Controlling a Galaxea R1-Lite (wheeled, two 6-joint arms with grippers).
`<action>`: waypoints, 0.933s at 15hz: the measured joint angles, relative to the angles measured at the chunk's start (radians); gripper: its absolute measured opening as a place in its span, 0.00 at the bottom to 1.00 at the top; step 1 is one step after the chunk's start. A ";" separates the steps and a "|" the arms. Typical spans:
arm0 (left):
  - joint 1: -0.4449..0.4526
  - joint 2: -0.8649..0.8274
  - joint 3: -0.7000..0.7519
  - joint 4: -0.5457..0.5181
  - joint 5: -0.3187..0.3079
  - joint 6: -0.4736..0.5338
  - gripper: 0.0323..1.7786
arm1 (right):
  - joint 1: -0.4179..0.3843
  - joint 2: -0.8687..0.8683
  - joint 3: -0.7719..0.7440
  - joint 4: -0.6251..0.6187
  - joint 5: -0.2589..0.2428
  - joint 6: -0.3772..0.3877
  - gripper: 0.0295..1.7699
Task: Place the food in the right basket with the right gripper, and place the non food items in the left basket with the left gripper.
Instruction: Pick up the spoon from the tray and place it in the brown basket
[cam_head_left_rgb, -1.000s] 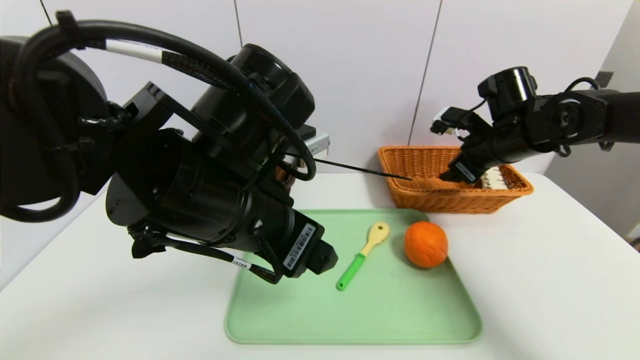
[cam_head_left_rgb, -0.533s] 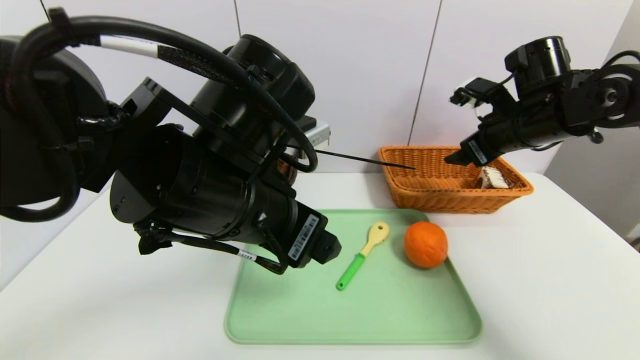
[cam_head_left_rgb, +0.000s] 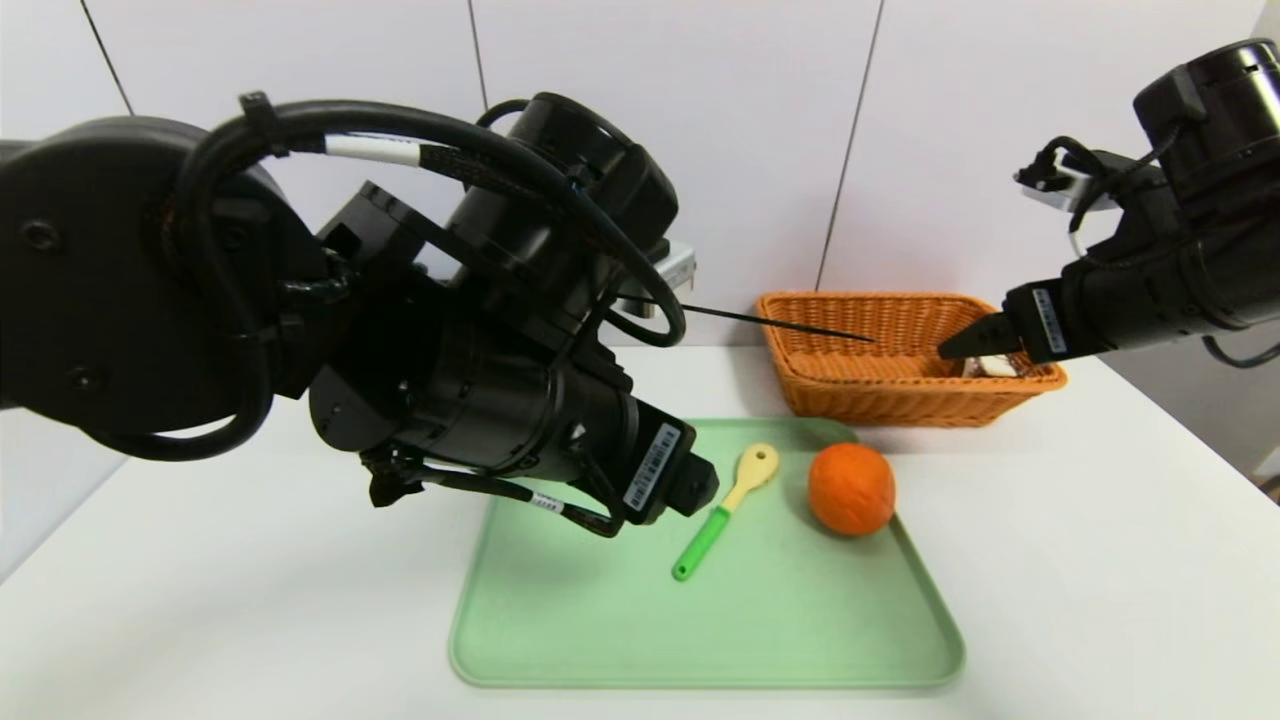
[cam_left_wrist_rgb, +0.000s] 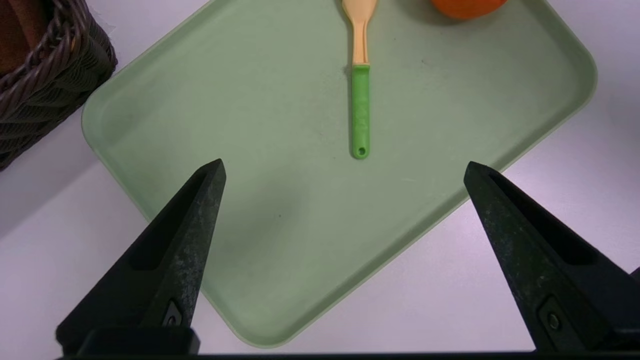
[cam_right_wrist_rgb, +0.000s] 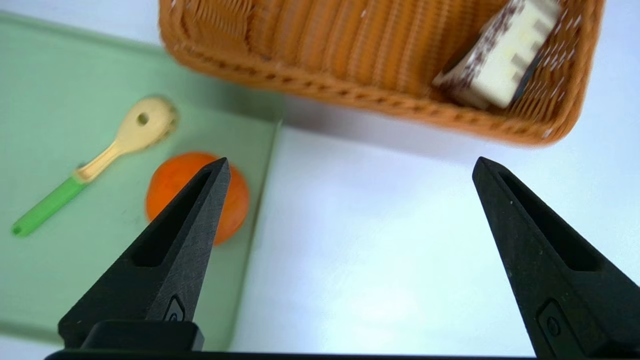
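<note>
Fingers of the right gripper (cam_right_wrist_rgb: 351, 159) spread wide and empty, near the orange basket (cam_right_wrist_rgb: 380, 100), where the cake (cam_right_wrist_rgb: 500, 60) lies. Fingers of the left gripper (cam_left_wrist_rgb: 345, 161) also gape, above the tray (cam_left_wrist_rgb: 280, 225). Ahead of them lies the spoon (cam_left_wrist_rgb: 360, 110), for the dark basket (cam_left_wrist_rgb: 55, 85), which holds brown cloth (cam_left_wrist_rgb: 20, 35). Beyond the spoon, the orange (cam_head_left_rgb: 852, 489) also remains.
</note>
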 joint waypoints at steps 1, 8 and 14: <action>-0.003 0.010 -0.002 -0.009 0.000 0.000 0.95 | 0.007 -0.033 0.042 0.001 0.002 0.028 0.95; -0.016 0.176 -0.049 -0.111 0.009 -0.004 0.95 | 0.029 -0.197 0.247 -0.005 0.003 0.134 0.96; -0.013 0.361 -0.288 0.014 0.015 -0.056 0.95 | 0.033 -0.279 0.326 -0.007 0.003 0.159 0.96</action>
